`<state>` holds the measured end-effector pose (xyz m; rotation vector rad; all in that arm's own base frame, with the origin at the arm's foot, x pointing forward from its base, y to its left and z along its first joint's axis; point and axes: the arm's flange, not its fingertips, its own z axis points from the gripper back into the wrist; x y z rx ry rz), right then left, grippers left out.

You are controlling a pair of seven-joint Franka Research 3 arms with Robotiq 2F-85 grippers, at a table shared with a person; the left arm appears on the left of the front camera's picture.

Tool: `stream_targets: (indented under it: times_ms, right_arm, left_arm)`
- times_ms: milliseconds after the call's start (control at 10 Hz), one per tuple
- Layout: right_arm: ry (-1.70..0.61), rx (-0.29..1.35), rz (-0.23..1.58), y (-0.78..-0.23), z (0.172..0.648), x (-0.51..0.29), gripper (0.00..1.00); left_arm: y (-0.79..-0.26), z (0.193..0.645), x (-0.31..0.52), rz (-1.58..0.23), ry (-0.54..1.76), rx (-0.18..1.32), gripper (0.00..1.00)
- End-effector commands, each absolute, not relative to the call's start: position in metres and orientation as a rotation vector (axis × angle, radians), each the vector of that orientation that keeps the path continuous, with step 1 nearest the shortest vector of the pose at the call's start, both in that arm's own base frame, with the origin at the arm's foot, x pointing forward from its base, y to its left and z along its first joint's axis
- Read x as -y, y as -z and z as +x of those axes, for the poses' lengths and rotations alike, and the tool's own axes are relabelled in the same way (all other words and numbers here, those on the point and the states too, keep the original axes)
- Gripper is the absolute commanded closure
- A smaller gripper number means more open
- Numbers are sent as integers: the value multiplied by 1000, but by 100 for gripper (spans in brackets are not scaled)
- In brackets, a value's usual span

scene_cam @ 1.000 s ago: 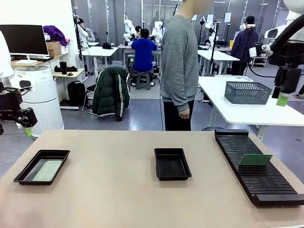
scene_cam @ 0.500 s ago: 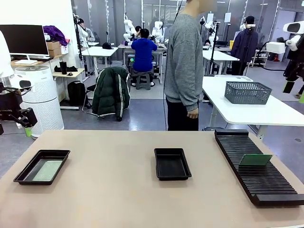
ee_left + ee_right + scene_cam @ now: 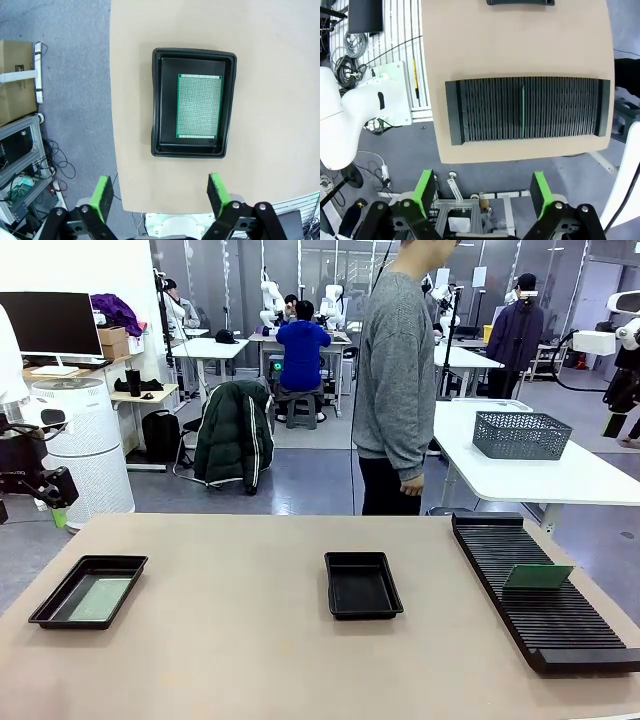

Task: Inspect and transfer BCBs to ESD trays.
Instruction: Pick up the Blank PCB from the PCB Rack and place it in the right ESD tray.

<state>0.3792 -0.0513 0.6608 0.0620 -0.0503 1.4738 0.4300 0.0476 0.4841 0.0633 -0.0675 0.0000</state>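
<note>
Worktop (image 3: 250, 660): tan, with three stations across it.

Left side: left tray (image 3: 62, 588), glossy black and shallow. One board (image 3: 97, 597) lies flat on its floor, speckled pale-green face up. From the left wrist camera, this board sits square to the tray walls and closer to one long wall than the other.

Middle: middle tray (image 3: 365, 614), same make, its black floor showing whole.

Right side: long ribbed rack (image 3: 500, 540), running near to far. A second board (image 3: 537, 576) stands on edge in one slot, about midway along and leaning a little. From the right wrist camera it reads as a thin green line across the ribs.

Left tool (image 3: 160, 195): jaws wide, green pads (image 3: 104, 197) far apart, gripping nothing. It hangs high, looking down on the left tray and well apart from it.

Right tool (image 3: 482, 192): jaws wide too, holding nothing. It is raised well above the rack, off the worktop's right side. The right side of the middle tray just shows at the top of that view.

A person in a grey sweater (image 3: 397, 370) stands side-on beyond the far edge, hands down, touching nothing on the worktop.
</note>
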Motion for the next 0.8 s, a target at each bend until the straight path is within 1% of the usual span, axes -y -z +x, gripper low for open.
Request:
stream_targets:
  times_ms: [0, 700]
  right_arm:
    - [-1475, 49, 65, -659, 378, 51, 0]
    - [-1475, 49, 65, -659, 378, 51, 0]
  left_arm:
    - [-484, 430, -47, 48, -4, 67, 0]
    - [-484, 430, -47, 48, -4, 67, 0]
